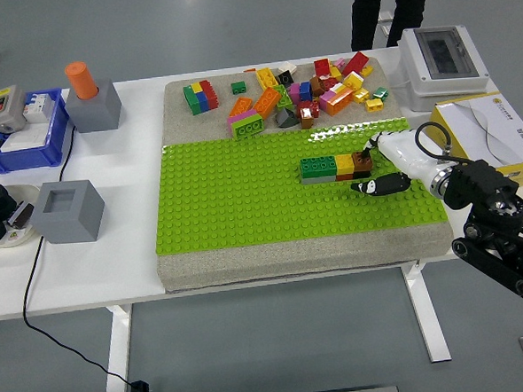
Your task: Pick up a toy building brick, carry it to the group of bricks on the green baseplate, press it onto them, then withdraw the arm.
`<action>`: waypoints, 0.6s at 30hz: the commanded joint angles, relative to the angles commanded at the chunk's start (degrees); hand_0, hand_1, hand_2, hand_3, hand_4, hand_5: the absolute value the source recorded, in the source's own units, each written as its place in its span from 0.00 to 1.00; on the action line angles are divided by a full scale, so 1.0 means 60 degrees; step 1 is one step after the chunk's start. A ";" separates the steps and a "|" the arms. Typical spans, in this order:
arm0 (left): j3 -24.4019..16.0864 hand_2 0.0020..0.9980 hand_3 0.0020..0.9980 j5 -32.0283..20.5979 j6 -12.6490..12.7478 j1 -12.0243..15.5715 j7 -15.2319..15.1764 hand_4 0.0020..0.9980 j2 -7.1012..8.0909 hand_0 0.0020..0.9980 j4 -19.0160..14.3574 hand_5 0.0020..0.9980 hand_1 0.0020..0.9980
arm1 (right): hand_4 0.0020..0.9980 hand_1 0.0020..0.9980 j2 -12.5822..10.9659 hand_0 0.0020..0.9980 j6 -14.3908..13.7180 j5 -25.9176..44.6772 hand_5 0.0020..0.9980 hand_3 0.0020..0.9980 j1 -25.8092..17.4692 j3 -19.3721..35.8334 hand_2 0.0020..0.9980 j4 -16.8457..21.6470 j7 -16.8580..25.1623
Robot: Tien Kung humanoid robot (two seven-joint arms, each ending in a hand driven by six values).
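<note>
White table (114, 258) — grey pad (283, 259) (centre), blue bin (28, 148)

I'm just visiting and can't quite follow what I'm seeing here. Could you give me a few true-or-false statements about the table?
1. A row of three bricks sits on the green baseplate. True.
2. The right hand is at the row's left end. False: it is at the right end, by the brown brick.
3. Loose bricks lie beyond the baseplate. True.
4. The orange cylinder stands on the baseplate. False: it sits on a grey block at the table's left.
</note>
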 joint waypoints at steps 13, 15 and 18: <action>-0.0005 0.75 0.44 0.0006 0.0011 0.0012 -0.0005 1.00 -0.0012 0.78 0.0000 0.86 0.78 | 0.85 0.78 0.0063 0.78 0.0023 -0.0029 0.61 0.66 -0.0019 -0.0114 0.86 -0.0047 -0.0023; -0.0004 0.75 0.44 0.0004 0.0013 0.0016 -0.0004 1.00 -0.0017 0.78 0.0000 0.86 0.78 | 0.85 0.78 0.0071 0.78 0.0031 -0.0039 0.61 0.66 -0.0027 -0.0130 0.86 -0.0060 -0.0030; -0.0007 0.75 0.44 0.0007 0.0017 0.0021 -0.0003 1.00 -0.0025 0.78 0.0000 0.86 0.78 | 0.85 0.78 0.0081 0.78 0.0043 -0.0048 0.61 0.66 -0.0042 -0.0151 0.86 -0.0081 -0.0037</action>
